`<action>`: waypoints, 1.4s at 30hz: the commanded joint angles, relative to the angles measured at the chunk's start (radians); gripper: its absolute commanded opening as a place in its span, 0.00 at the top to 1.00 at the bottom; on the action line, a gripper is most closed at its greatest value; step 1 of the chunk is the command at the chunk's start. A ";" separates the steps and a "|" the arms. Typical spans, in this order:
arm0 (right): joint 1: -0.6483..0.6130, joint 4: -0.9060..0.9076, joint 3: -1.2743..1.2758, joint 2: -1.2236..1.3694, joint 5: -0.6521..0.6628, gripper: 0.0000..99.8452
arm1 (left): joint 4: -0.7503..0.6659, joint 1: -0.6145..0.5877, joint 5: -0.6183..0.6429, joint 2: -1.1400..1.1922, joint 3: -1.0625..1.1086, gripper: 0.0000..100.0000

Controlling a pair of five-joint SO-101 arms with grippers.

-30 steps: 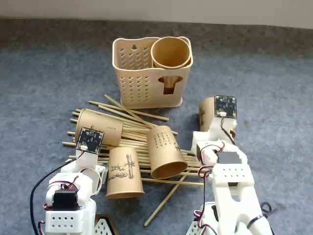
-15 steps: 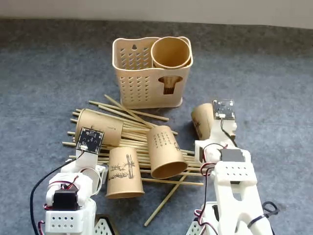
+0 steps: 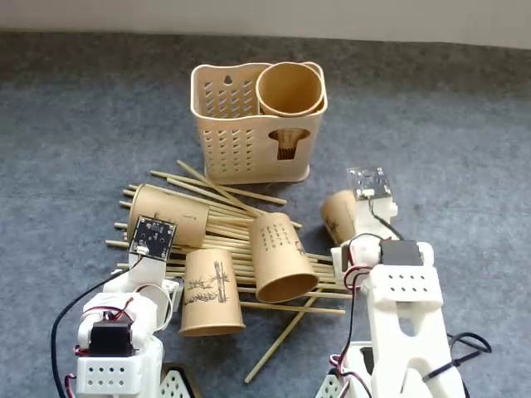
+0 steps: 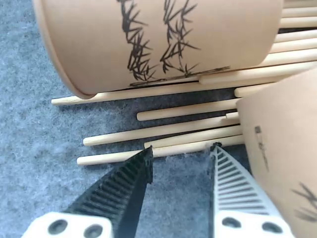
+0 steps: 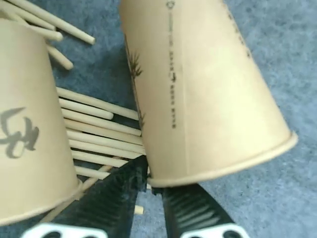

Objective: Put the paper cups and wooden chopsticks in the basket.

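A tan basket (image 3: 241, 141) stands at the back with one paper cup (image 3: 289, 88) upright inside it. My right gripper (image 5: 151, 179) is shut on the rim of another paper cup (image 5: 198, 89), which hangs tilted just right of the pile (image 3: 338, 214). Three more cups lie on the wooden chopsticks (image 3: 228, 228): one on its side at the left (image 3: 170, 214), one near the front (image 3: 210, 290), one in the middle (image 3: 278, 257). My left gripper (image 4: 181, 151) is open, low over several chopsticks (image 4: 163, 129), between the side-lying cup (image 4: 158, 39) and the front cup (image 4: 282, 148).
Grey carpet (image 3: 83, 124) covers the table. Loose chopsticks stick out of the pile toward the front (image 3: 282, 340) and toward the basket's foot (image 3: 220, 186). Both arm bases stand at the near edge.
The right arm has shifted with the cup in its grip; the cup has swung left and nearer, tilting more. The left arm has not moved.
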 commanded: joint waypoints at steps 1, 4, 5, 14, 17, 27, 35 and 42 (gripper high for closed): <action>0.039 0.084 -0.094 -0.027 0.044 0.99 | 0.003 0.013 -0.003 -0.005 0.019 0.81; 0.105 0.140 -0.148 -0.027 0.049 0.99 | 0.003 0.013 -0.003 -0.005 0.019 0.81; 0.125 0.162 -0.168 -0.027 0.049 0.99 | 0.003 0.013 -0.003 -0.005 0.019 0.81; 0.156 0.473 -0.426 -0.018 0.180 0.99 | 0.003 0.013 -0.003 -0.005 0.019 0.81; 0.156 0.538 -0.484 -0.016 0.218 0.99 | 0.003 0.013 -0.003 -0.005 0.019 0.81; 0.157 0.604 -0.503 -0.013 0.331 0.99 | 0.003 0.013 -0.003 -0.005 0.019 0.81; 0.222 0.601 -0.503 0.150 0.334 0.99 | 0.003 0.013 -0.003 -0.005 0.019 0.81; 0.217 0.596 -0.519 0.239 0.334 0.99 | 0.003 0.013 -0.003 -0.005 0.019 0.81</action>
